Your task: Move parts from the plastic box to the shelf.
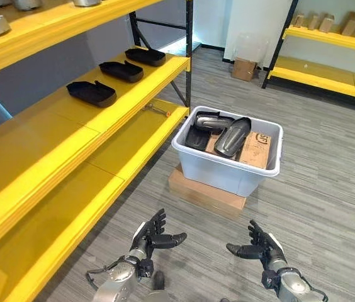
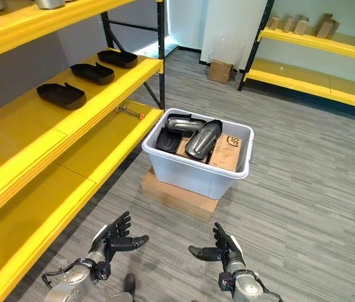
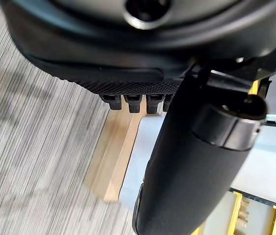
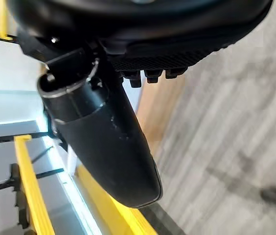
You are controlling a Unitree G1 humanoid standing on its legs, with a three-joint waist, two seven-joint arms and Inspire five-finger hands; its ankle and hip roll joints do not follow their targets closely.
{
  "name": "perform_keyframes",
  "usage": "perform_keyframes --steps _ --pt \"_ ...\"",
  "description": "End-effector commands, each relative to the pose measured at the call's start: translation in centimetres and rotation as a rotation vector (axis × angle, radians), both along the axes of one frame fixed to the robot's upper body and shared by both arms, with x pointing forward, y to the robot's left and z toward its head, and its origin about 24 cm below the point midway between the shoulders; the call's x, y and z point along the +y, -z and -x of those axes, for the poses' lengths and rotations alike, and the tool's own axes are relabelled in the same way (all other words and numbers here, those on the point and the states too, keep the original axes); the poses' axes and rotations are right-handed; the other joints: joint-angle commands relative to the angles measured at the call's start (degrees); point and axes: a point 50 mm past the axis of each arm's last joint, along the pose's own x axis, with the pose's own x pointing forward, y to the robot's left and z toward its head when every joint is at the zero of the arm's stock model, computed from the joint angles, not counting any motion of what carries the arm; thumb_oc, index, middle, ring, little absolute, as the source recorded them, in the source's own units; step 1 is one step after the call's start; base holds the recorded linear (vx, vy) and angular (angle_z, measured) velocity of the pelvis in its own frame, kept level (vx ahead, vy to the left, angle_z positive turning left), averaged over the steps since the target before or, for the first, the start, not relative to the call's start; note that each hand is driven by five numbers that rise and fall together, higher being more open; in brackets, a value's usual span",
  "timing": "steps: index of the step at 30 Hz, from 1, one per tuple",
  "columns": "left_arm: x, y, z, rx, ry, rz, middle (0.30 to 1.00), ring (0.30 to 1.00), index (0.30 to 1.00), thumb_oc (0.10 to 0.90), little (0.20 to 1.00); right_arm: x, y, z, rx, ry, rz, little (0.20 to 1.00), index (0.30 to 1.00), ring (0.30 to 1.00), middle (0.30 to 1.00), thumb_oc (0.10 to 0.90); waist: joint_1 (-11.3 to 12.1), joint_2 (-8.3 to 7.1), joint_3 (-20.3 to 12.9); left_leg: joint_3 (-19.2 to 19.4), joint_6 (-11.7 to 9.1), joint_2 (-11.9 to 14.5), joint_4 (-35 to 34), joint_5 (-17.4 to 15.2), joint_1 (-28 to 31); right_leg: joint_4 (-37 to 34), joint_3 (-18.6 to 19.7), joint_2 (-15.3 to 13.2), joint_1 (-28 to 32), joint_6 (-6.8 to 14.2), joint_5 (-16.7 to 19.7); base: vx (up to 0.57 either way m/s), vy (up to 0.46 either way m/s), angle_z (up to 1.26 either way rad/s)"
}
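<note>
Hovering well above the floor [image 1: 328, 163], the left hand [image 1: 150, 238] and right hand [image 1: 260, 248] hold nothing, fingers spread, thumbs pointing inward. Ahead, the box [image 1: 228, 170] holds dark parts [image 1: 231, 136]; three more [image 1: 92, 92] lie on the shelf [image 1: 70, 135].

Far shelf's brown items [image 1: 328, 22] too small to identify.

A flat cardboard slab [image 1: 206, 192] is lying on the grey wood-grain floor [image 1: 328, 182]. A small cardboard box [image 1: 244, 68] is sitting on the floor at the foot of a white wall [image 1: 253, 25], beside the black upright of a second yellow rack [image 1: 328, 69] standing at the far right. Several brown cardboard pieces [image 1: 352, 25] are resting along the back edge of that rack's upper level.
</note>
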Motion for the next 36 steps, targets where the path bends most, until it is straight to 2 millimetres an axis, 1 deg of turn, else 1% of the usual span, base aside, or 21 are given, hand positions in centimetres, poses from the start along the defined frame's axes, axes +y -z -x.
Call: perform_keyframes --steps 1,3,5,7,8,9,10,11,12,13,14,15,19,23,26,28,30,32,34,35,36 --pt "-0.9 -4.7 -2.6 -0.265 0.030 0.052 1.000 1.000 1.000 0.900 1.000 0.2 -3.7 -3.6 -0.221 -0.019 -0.034 1.000 1.000 1.000 1.000 0.900 1.0 0.91 -1.8 -1.2 -0.5 2.6 9.1 -7.5 -1.8 0.1 -0.2 -3.9 1.0 4.8 5.4 0.10 0.310 -0.14" --pt "-1.0 -5.0 -2.8 -0.274 0.046 0.043 1.000 1.000 1.000 0.900 1.000 0.5 -3.9 -3.6 -0.232 -0.017 -0.052 1.000 1.000 1.000 1.000 0.900 0.7 0.78 -1.8 -0.7 0.6 0.5 11.6 -9.4 -3.0 0.9 -0.1 -6.4 0.2 5.5 8.4 0.07 0.272 0.00" --pt "-1.0 -5.0 -2.9 -0.274 0.052 0.037 1.000 1.000 1.000 0.900 1.000 0.6 -4.0 -3.7 -0.235 -0.017 -0.056 1.000 1.000 1.000 1.000 0.900 0.4 0.87 -1.8 -0.8 1.3 -0.5 12.3 -10.3 -3.4 1.5 -0.2 -7.4 -0.4 5.6 9.9 0.05 0.263 0.11" --pt "-1.1 -5.1 -3.1 -0.277 0.056 0.027 1.000 1.000 1.000 0.900 1.000 1.1 -3.9 -3.8 -0.234 -0.022 -0.070 1.000 1.000 1.000 1.000 0.900 0.0 1.34 -1.4 -0.8 3.4 -2.9 12.1 -11.3 -2.8 7.0 0.6 -8.4 -4.3 4.3 16.4 0.05 0.336 0.16" --pt "-1.1 -5.1 -3.1 -0.277 0.056 0.027 1.000 1.000 1.000 0.900 1.000 1.1 -3.9 -3.8 -0.234 -0.022 -0.070 1.000 1.000 1.000 1.000 0.900 0.0 1.32 -1.4 -0.8 3.4 -2.9 12.1 -11.3 -2.9 7.1 0.7 -8.4 -4.4 4.3 16.4 0.02 0.361 0.12" --pt "-1.0 -5.0 -3.0 -0.274 0.049 0.023 1.000 1.000 1.000 0.900 1.000 1.5 -4.0 -4.0 -0.245 -0.032 -0.075 1.000 1.000 1.000 1.000 0.900 0.4 2.36 -0.1 0.5 4.9 -3.5 11.0 -11.8 -1.0 13.0 -3.2 -9.6 -8.2 3.5 19.9 0.00 0.256 0.03" --pt "-1.0 -5.0 -3.0 -0.275 0.049 0.024 1.000 1.000 1.000 0.900 1.000 1.5 -4.0 -4.0 -0.245 -0.032 -0.075 1.000 1.000 1.000 1.000 0.900 0.4 2.33 0.0 0.5 4.9 -3.6 11.0 -11.8 -0.9 13.1 -3.1 -9.6 -8.2 3.5 19.8 0.05 0.503 -0.15" --pt "-0.6 -5.0 -2.8 -0.272 0.038 0.021 1.000 1.000 1.000 0.900 1.000 1.7 -3.9 -4.0 -0.238 -0.043 -0.075 1.000 1.000 1.000 1.000 0.900 1.1 3.71 1.0 2.0 5.6 -4.0 8.9 -12.0 1.9 17.2 -10.2 -11.2 -9.9 3.2 18.7 0.04 0.245 -0.21" --pt "-0.6 -5.0 -2.8 -0.272 0.038 0.021 1.000 1.000 1.000 0.900 1.000 1.7 -3.9 -4.0 -0.238 -0.043 -0.075 1.000 1.000 1.000 1.000 0.900 1.0 3.69 1.1 1.9 5.5 -4.0 8.8 -11.9 2.1 17.2 -10.4 -11.2 -9.6 3.2 18.6 0.14 0.414 -0.29" --pt "-0.3 -4.7 -2.5 -0.255 0.036 0.014 1.000 1.000 1.000 0.900 1.000 1.9 -3.6 -3.8 -0.223 -0.051 -0.084 1.000 1.000 1.000 1.000 0.900 0.7 4.11 1.3 2.2 6.1 -4.8 6.8 -12.2 5.2 19.2 -14.1 -10.0 -10.8 3.0 16.2 0.10 0.165 -0.25" --pt "-0.2 -4.7 -2.5 -0.255 0.036 0.014 1.000 1.000 1.000 0.900 1.000 1.9 -3.6 -3.8 -0.223 -0.051 -0.084 1.000 1.000 1.000 1.000 0.900 0.7 4.13 1.2 2.2 6.1 -4.8 6.6 -12.0 5.1 19.0 -14.2 -10.0 -10.9 3.0 16.3 0.17 0.236 -0.30" --pt "0.0 -4.6 -2.4 -0.250 0.034 0.013 1.000 1.000 1.000 0.900 1.000 2.1 -3.5 -3.8 -0.218 -0.059 -0.093 1.000 1.000 1.000 1.000 0.900 0.2 4.16 1.5 2.6 6.4 -5.2 5.2 -11.9 6.8 17.4 -15.4 -8.3 -13.7 3.1 15.0 0.11 0.084 -0.21" --pt "0.2 -4.5 -2.3 -0.246 0.013 0.021 1.000 1.000 1.000 0.900 1.000 2.0 -3.6 -4.1 -0.222 -0.064 -0.084 1.000 1.000 1.000 1.000 0.900 -0.2 3.55 2.5 3.4 6.3 -6.2 4.2 -13.0 9.2 7.5 -19.2 -7.6 -15.3 3.9 16.2 0.12 0.006 -0.07" --pt "0.4 -4.4 -2.2 -0.241 0.003 0.017 1.000 1.000 1.000 0.900 1.000 2.2 -3.9 -4.4 -0.232 -0.074 -0.079 1.000 1.000 1.000 1.000 0.900 -0.8 2.79 2.6 3.2 5.5 -6.2 4.2 -14.0 10.5 -0.4 -17.6 -6.5 -15.6 5.2 18.0 0.11 -0.074 0.05" --pt "0.7 -4.4 -2.1 -0.247 -0.015 0.013 1.000 1.000 1.000 0.900 1.000 2.3 -3.9 -4.5 -0.233 -0.079 -0.074 1.000 1.000 1.000 1.000 0.900 -1.1 1.92 2.2 2.4 4.4 -5.6 4.6 -16.2 12.5 -6.9 -13.4 -5.8 -16.0 6.5 20.2 0.26 -0.162 0.05" --pt "0.8 -4.3 -2.1 -0.247 -0.014 0.007 1.000 1.000 1.000 0.900 1.000 2.2 -3.7 -4.2 -0.223 -0.075 -0.074 1.000 1.000 1.000 1.000 0.900 -1.7 1.38 1.7 1.3 3.8 -5.0 5.3 -17.7 13.7 -7.7 -8.6 -4.7 -16.1 6.5 20.0 0.32 -0.199 0.10" --pt "0.2 -4.0 -2.3 -0.238 -0.003 0.013 1.000 1.000 1.000 0.900 1.000 1.8 -3.3 -3.7 -0.203 -0.054 -0.081 1.000 1.000 1.000 1.000 0.900 -2.1 0.21 0.3 -0.2 2.8 -4.5 8.7 -19.5 13.7 -8.8 -6.5 -3.8 -14.1 5.9 20.5 0.33 -0.203 0.59" --pt "0.0 -4.1 -2.4 -0.242 -0.005 0.026 1.000 1.000 1.000 0.900 1.000 1.6 -3.4 -3.8 -0.209 -0.054 -0.075 1.000 1.000 1.000 1.000 0.900 -2.2 0.45 0.2 -0.8 2.5 -3.6 10.9 -20.3 13.4 -7.3 -7.2 -3.6 -14.4 5.7 20.1 0.21 -0.155 0.50" --pt "-0.4 -3.7 -2.4 -0.225 -0.016 0.049 1.000 1.000 1.000 0.900 1.000 1.0 -3.7 -4.1 -0.221 -0.049 -0.060 1.000 1.000 1.000 1.000 0.900 -2.9 0.79 -0.1 -2.1 1.7 -0.9 10.8 -20.0 14.6 -2.4 -6.9 -0.4 -15.3 3.9 16.2 0.25 -0.237 0.15" --pt "-0.4 -3.7 -2.4 -0.225 -0.016 0.049 1.000 1.000 1.000 0.900 1.000 1.0 -3.7 -4.1 -0.221 -0.049 -0.060 1.000 1.000 1.000 1.000 0.900 -2.9 0.83 -0.1 -2.1 1.7 -0.9 10.8 -20.0 14.7 -2.3 -6.9 -0.4 -15.3 3.9 16.1 0.27 -0.213 0.02" --pt "-0.7 -3.6 -2.3 -0.221 -0.015 0.064 1.000 1.000 1.000 0.900 1.000 0.7 -4.1 -4.2 -0.237 -0.048 -0.055 1.000 1.000 1.000 1.000 0.900 -3.1 1.05 -0.8 -2.3 1.5 0.2 9.2 -19.8 15.9 1.3 -7.8 -0.1 -16.4 3.5 14.3 0.14 -0.080 0.05"
